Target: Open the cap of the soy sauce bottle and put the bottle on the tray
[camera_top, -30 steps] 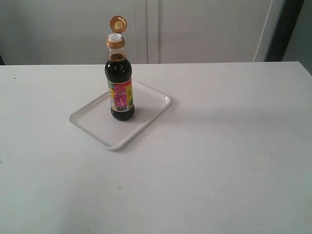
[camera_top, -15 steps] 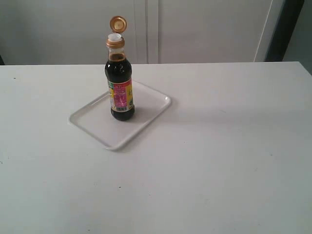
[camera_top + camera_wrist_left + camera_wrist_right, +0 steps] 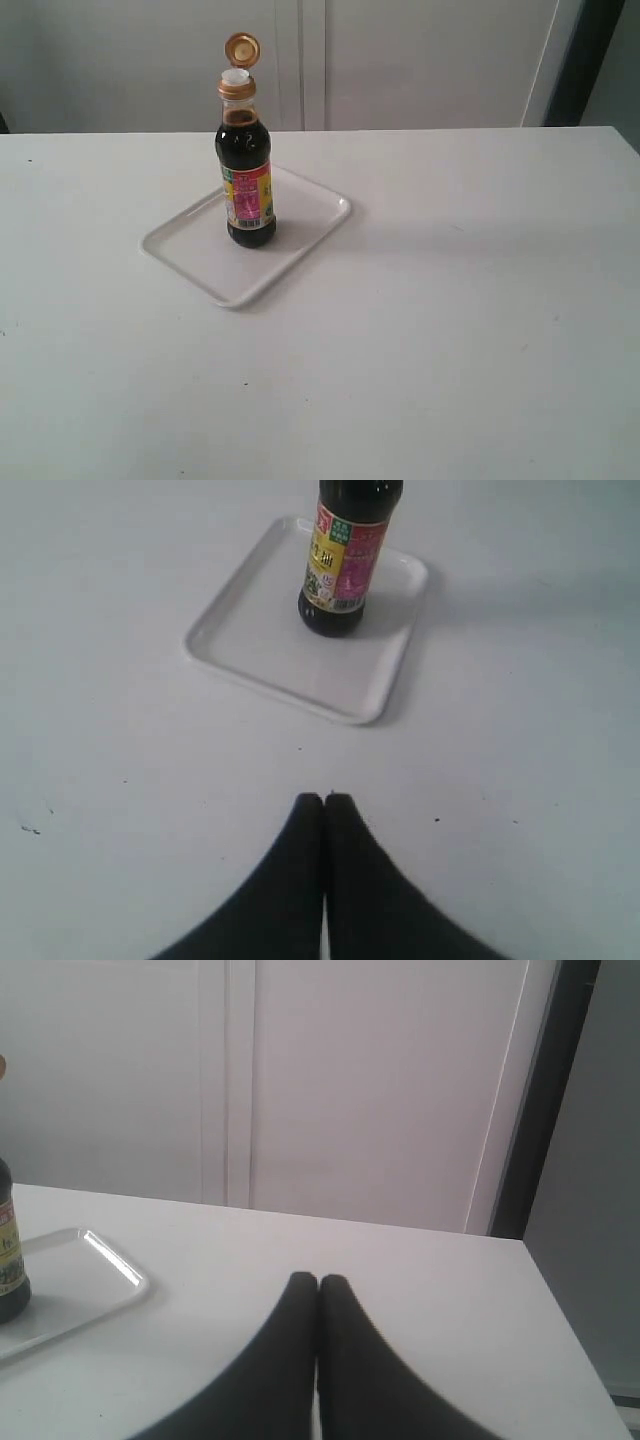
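The soy sauce bottle [image 3: 246, 175] stands upright on the white tray [image 3: 190, 255] left of the table's middle. Its golden cap [image 3: 241, 49] is flipped up and back, and the white spout [image 3: 236, 75] shows below it. Neither arm appears in the exterior view. In the left wrist view my left gripper [image 3: 324, 800] is shut and empty, well short of the tray [image 3: 260, 640] and the bottle [image 3: 342, 565]. In the right wrist view my right gripper [image 3: 318, 1280] is also shut on nothing, with the bottle [image 3: 10, 1260] and the tray [image 3: 110, 1270] far off at the frame's edge.
The white table [image 3: 450, 300] stretches wide around the tray. White cabinet doors [image 3: 400, 60] stand behind the table's back edge. A dark vertical strip [image 3: 585, 60] runs at the far right.
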